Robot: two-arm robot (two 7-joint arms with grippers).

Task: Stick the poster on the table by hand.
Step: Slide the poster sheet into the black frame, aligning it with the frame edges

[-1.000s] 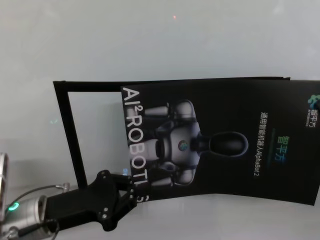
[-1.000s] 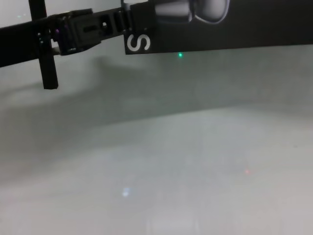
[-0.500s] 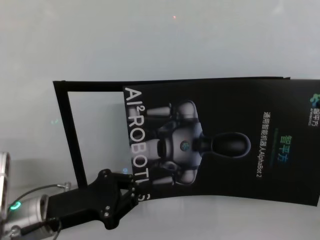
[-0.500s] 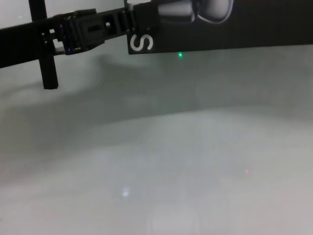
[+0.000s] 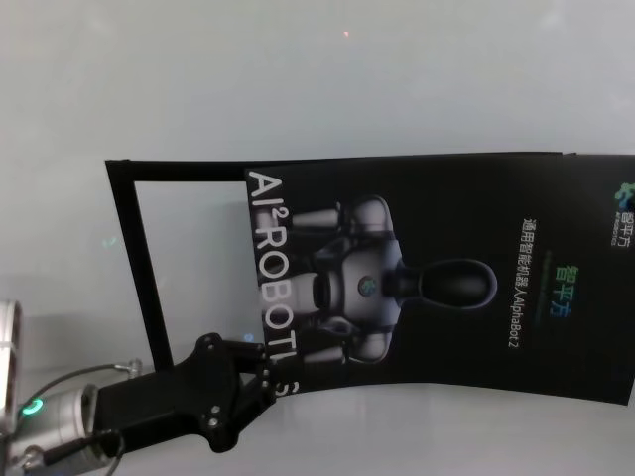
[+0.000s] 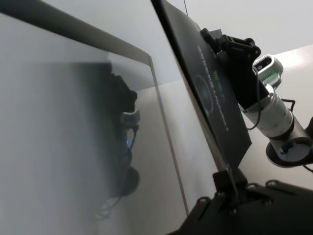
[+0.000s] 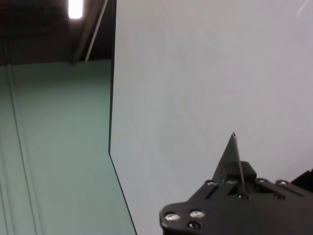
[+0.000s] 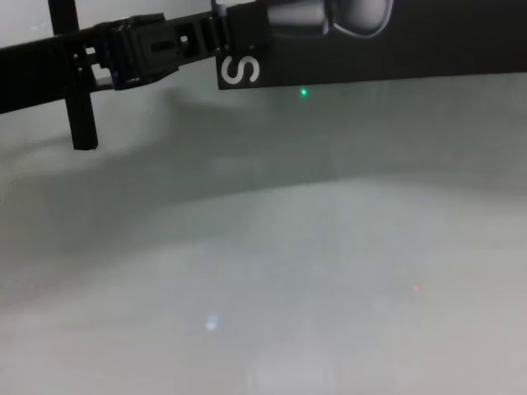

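Pale grey bench (image 5: 298, 89) under black poster (image 5: 437, 288). Left gripper (image 5: 266, 382) clamps poster's near-left corner. Right gripper (image 7: 234, 169) apparently pinching poster's far edge, view poor.

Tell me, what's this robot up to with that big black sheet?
It is holding a poster above a pale table, meant to be stuck down there. The left gripper pinches the poster's near corner by the big white letters. The right gripper grips the opposite end, as the left wrist view shows. A thin black frame lies on the table, partly under the poster. The poster is not down flat yet.
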